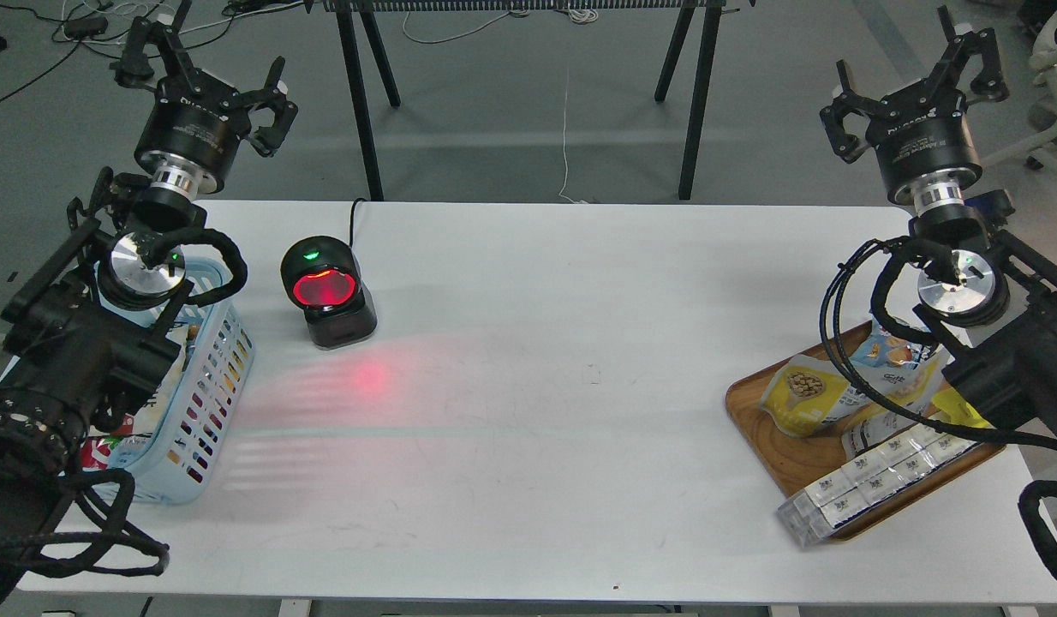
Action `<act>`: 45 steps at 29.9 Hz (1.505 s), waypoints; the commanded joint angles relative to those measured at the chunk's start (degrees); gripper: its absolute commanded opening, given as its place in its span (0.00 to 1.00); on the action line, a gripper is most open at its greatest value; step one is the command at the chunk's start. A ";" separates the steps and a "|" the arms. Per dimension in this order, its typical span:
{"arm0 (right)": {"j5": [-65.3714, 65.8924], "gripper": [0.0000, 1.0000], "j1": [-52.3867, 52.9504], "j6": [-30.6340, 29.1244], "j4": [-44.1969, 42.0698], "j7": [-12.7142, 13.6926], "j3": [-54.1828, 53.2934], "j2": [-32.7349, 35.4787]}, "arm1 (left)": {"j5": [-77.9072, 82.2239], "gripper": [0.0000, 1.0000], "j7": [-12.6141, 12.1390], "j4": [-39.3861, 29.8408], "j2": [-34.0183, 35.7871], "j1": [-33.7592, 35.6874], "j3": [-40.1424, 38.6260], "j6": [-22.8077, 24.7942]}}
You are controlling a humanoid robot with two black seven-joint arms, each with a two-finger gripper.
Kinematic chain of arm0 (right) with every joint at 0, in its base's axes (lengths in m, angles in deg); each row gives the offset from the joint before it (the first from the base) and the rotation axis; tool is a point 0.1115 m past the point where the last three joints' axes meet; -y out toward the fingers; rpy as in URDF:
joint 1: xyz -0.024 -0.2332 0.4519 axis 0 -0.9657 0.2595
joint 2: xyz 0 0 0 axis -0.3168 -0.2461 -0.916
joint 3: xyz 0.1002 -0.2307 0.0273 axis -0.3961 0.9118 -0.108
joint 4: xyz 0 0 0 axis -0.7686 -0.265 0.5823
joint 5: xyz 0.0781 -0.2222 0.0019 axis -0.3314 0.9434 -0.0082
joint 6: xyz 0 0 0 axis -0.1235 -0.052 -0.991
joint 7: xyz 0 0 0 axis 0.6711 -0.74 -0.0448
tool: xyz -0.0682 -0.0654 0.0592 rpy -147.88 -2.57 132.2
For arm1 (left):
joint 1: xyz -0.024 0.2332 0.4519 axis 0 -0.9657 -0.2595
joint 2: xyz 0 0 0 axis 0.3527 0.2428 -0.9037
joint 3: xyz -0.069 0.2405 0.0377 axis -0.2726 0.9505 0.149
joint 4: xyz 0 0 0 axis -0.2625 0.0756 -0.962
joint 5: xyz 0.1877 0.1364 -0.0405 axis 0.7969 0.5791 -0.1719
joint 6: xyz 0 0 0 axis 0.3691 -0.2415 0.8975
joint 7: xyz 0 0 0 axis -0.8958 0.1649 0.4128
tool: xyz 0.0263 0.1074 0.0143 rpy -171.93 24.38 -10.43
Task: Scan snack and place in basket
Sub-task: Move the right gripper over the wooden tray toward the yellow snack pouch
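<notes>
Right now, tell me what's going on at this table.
Nothing is being handled yet. Both arms are raised, the left tool and the right tool open and empty above the far corners of the table. The snack lies on the wooden tray at the right, among other packets. The scanner glows red, beside the basket at the left, which already holds some items.

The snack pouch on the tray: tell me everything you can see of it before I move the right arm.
The snack is a yellow-and-white pouch with a round picture of brown nuts. It looks like glossy plastic film. It lies flat on the brown wooden tray, at its left end, face up. Other packets overlap its right side, and arm cables cross in front. No claw touches it.
</notes>
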 commanded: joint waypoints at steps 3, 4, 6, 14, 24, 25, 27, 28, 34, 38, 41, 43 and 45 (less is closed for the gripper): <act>0.00 0.98 -0.31 -0.63 -0.20 0.00 -0.39 -0.04 | 0.10 0.99 -0.45 -0.09 0.93 -0.08 0.60 0.00; 0.00 0.98 -0.30 -0.90 -0.20 0.00 -0.21 -0.04 | 0.02 0.99 -0.46 -0.09 0.93 -0.08 0.52 0.00; 0.18 0.98 -0.13 -1.33 -0.12 0.00 0.14 0.22 | 0.02 0.99 -0.81 -0.09 1.20 -0.08 0.52 0.00; 1.76 0.98 11.63 -1.60 1.55 0.00 18.47 9.71 | 0.19 0.99 -0.72 -0.35 3.48 0.10 0.87 0.00; 18.78 0.98 38.52 -2.13 10.60 0.00 58.30 15.08 | 0.19 0.99 -0.55 -0.70 3.83 -0.08 0.87 0.00; 22.55 0.98 40.80 -2.04 12.09 0.00 60.67 15.16 | 0.19 0.99 -0.46 -0.70 3.92 -0.08 0.87 0.00; 29.68 0.98 44.59 -1.87 14.90 0.00 64.28 15.17 | 0.19 0.99 -0.28 -0.70 4.01 -0.08 0.87 0.00; 33.37 0.98 46.43 -1.69 16.13 0.00 66.30 15.17 | 0.19 0.99 -0.20 -0.70 4.10 -0.08 0.78 0.00; 48.59 0.98 55.93 0.15 23.52 0.00 78.17 14.20 | 0.19 0.99 -0.19 -0.70 4.19 0.01 0.43 0.00; 56.67 0.98 61.56 3.57 30.10 0.00 86.25 11.66 | 0.11 0.99 -0.11 -0.62 4.54 -0.08 0.52 0.00; 63.00 0.98 64.81 6.39 35.46 0.00 91.35 9.90 | 0.10 0.99 -0.02 -0.62 4.63 -0.17 0.52 0.00; 67.57 0.98 66.57 7.62 38.81 0.00 94.00 8.84 | 0.10 0.99 -0.02 -0.62 4.80 -0.17 0.52 0.00; 72.75 0.98 67.98 8.50 41.18 0.00 96.63 7.52 | 0.10 0.99 -0.02 -0.62 5.24 -0.17 0.60 0.00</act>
